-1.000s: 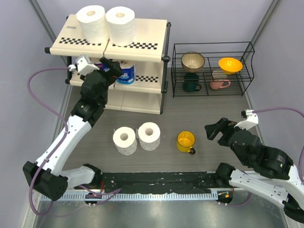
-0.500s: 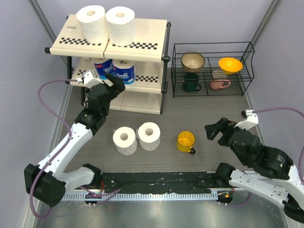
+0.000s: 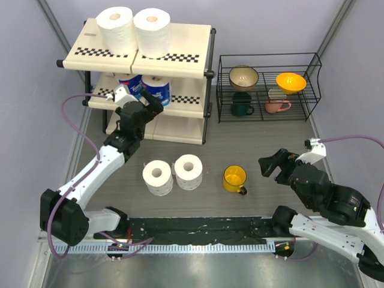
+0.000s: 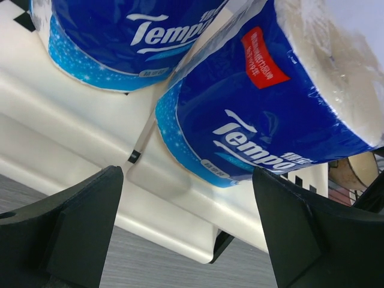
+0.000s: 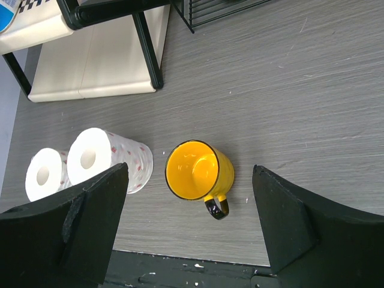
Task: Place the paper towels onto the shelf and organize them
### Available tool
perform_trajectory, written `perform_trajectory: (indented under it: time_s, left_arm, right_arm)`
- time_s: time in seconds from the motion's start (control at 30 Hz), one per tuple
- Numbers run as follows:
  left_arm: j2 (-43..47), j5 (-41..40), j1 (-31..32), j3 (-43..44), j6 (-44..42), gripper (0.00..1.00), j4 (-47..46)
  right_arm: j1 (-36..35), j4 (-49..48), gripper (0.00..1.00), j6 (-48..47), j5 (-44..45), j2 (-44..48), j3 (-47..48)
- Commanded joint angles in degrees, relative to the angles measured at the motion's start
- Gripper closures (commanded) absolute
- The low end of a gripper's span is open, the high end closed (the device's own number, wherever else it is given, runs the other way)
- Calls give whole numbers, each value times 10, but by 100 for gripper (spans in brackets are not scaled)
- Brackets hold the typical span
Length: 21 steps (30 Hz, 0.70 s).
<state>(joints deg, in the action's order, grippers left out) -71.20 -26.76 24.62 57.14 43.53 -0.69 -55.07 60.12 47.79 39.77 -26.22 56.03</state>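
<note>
The shelf [image 3: 180, 58] stands at the back left. Two bare white paper towels [image 3: 116, 27] [image 3: 152, 30] stand on its top board. Two blue-wrapped rolls [image 3: 132, 86] [image 3: 158, 90] stand side by side on the middle board. They fill the left wrist view [image 4: 132, 42] [image 4: 270, 114]. My left gripper [image 3: 141, 100] is open and empty, just in front of and below that board's edge [image 4: 78, 138]. Two more white rolls [image 3: 158, 177] [image 3: 188, 171] stand on the table. My right gripper [image 3: 273, 165] is open and empty above the table, right of them [image 5: 108, 159].
A yellow mug [image 3: 234, 179] sits right of the loose rolls, and shows between my right fingers [image 5: 195, 171]. A black wire rack [image 3: 267, 87] with bowls and mugs stands at the back right. The shelf's bottom board [image 5: 90, 66] is bare.
My left gripper has drawn back and down from the middle board, away from the left blue-wrapped roll, which stays on the shelf. The right arm has not moved.
</note>
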Motion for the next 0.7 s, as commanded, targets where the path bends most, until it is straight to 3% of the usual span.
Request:
perform_trajectory:
  time_s: [0.0,0.67]
  left_arm:
    - [-2,-14,-2,35,-6,6,-43]
    - [-25,-8,-4,60,-13,6,-33]
  right_arm:
    - [-2,-1,10,11,13,6,9]
    - [-2,12,10,19,16,20,13]
